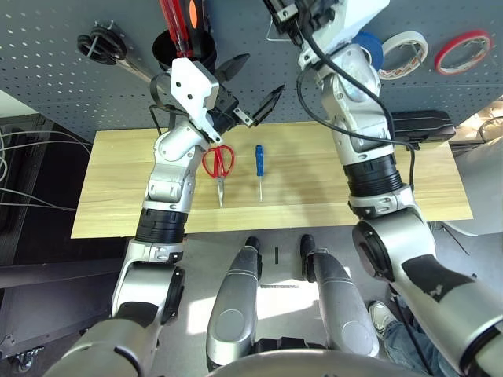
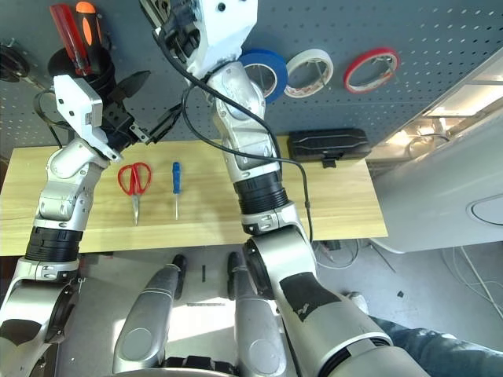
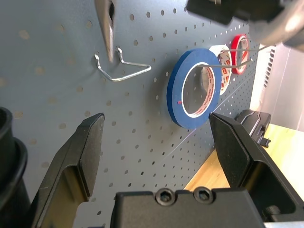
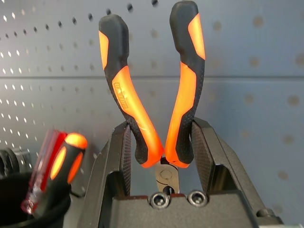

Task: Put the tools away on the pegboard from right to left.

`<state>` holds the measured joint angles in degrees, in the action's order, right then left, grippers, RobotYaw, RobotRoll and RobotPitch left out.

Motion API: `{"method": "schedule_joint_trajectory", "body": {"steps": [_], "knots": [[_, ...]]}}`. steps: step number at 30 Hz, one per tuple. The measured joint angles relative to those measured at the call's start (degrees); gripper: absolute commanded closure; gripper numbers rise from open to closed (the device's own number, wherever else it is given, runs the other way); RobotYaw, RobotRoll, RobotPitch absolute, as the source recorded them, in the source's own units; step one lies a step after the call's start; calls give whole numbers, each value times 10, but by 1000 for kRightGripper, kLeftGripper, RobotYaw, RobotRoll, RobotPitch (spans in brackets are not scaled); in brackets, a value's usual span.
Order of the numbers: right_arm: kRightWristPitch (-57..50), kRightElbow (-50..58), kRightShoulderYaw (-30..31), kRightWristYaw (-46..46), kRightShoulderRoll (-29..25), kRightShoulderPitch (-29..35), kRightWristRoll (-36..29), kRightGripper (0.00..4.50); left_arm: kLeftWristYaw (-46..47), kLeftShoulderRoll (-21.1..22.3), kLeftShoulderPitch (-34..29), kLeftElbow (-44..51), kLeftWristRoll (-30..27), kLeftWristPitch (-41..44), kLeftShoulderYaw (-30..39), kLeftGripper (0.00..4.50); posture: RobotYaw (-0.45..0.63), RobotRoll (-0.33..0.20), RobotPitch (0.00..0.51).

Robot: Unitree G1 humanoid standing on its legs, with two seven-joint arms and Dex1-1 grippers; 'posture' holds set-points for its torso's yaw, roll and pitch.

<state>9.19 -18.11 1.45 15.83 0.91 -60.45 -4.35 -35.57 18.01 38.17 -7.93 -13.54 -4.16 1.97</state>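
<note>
Blue tape roll (image 3: 194, 88) hangs on the pegboard (image 1: 47, 71), orange-and-black pliers (image 4: 156, 95) are gripped handles-up, and red-handled scissors (image 1: 218, 165) and a blue-handled screwdriver (image 1: 259, 163) lie on the table.

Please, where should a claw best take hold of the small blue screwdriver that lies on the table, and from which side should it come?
Probably at the blue handle, coming from straight above. The screwdriver lies flat on the table, handle towards the pegboard, thin shaft towards the robot. The handle is the thickest part, so the fingers should close across it. The scissors lie apart on its left, leaving room.
</note>
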Motion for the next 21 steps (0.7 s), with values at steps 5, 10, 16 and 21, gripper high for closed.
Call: {"method": "schedule_joint_trajectory", "body": {"steps": [5,10,16,21], "knots": [[3,-15,3,0,1,11,4,2499,-2,0,-3,0,0,4,-1,0,167,0,425],[6,-47,4,-1,5,24,8,2499,-4,1,-8,2,0,8,-2,0,174,0,425],[7,-64,4,-2,6,31,11,2499,-6,2,-9,6,0,11,-2,0,173,0,425],[7,-63,4,-1,5,32,11,1599,-7,2,-9,6,0,11,-2,0,164,0,423]]}}
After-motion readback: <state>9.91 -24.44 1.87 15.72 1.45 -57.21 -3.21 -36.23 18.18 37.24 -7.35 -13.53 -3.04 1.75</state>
